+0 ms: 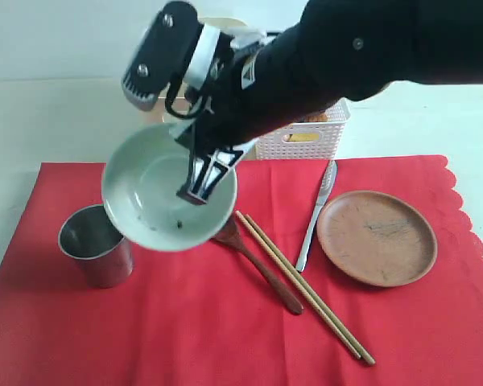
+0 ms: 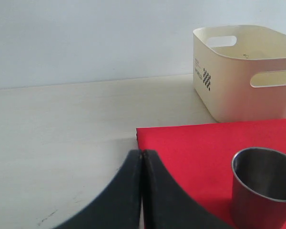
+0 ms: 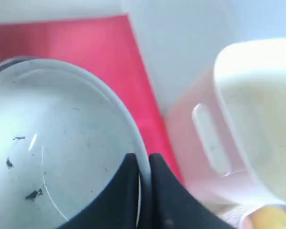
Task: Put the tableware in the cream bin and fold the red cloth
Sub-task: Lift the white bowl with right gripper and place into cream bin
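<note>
**Bowl pinched at the rim**

The right gripper (image 1: 201, 189) pinches the bowl's (image 1: 153, 193) rim, one jaw inside and one outside. The bowl tilts over the cloth (image 1: 185, 322), beside the cup (image 1: 92, 241). Spoon (image 1: 262, 269), chopsticks (image 1: 306, 289), knife (image 1: 315, 213) and plate (image 1: 377, 237) lie on the cloth. The left gripper (image 2: 142, 157) is pressed together, empty, near the cloth's corner. The bin (image 2: 243, 71) stands behind the cloth.

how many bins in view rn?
2. Cream bin just past the red cloth's edge; white perforated basket behind the right arm, partly hidden. More could be hidden there.
</note>
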### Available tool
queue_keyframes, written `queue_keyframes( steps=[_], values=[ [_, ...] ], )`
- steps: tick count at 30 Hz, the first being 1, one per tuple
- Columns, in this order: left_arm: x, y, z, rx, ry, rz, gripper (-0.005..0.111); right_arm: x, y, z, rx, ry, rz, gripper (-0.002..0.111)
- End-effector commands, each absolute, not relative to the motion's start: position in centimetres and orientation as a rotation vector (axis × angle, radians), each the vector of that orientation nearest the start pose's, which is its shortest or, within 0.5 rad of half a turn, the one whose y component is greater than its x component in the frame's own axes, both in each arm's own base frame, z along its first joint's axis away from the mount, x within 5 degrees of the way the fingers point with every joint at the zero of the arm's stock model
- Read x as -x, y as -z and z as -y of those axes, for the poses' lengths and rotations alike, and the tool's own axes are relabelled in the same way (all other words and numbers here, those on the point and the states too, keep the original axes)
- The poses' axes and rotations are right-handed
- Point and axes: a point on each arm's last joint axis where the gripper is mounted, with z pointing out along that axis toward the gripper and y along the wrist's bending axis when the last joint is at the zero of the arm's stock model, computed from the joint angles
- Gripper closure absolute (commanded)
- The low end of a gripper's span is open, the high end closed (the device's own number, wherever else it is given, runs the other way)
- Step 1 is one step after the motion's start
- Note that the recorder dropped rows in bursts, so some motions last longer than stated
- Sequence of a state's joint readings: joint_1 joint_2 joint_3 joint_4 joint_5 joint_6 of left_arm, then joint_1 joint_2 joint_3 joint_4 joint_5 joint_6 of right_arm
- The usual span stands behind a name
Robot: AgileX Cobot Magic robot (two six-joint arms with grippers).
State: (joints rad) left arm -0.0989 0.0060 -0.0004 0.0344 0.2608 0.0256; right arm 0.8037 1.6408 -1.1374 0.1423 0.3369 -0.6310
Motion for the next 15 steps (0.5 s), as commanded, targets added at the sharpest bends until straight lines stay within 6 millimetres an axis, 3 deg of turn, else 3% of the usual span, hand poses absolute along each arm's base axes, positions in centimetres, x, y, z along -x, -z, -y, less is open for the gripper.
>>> queue_keyframes(
  steps=[1,4,8,15],
  values=[
    [-5.5,-19.0,0.5,-0.133,0.025,-1.735,0.104,-27.2,-29.0,-25.4,1.153,-0.189,-1.654,0.108],
    [-5.5,-19.0,0.5,-0.133,0.025,-1.735,0.104,-30.7,-29.5,-23.8,0.774,-0.258,-1.625,0.108],
    [-5.5,-19.0,0.5,-0.133,0.025,-1.735,0.104,-33.5,-28.3,-22.9,0.535,-0.245,-1.541,0.108],
    [-5.5,-19.0,0.5,-0.133,0.025,-1.735,0.104,-37.2,-23.7,-24.4,0.457,-0.229,-1.589,0.108]
  ],
)
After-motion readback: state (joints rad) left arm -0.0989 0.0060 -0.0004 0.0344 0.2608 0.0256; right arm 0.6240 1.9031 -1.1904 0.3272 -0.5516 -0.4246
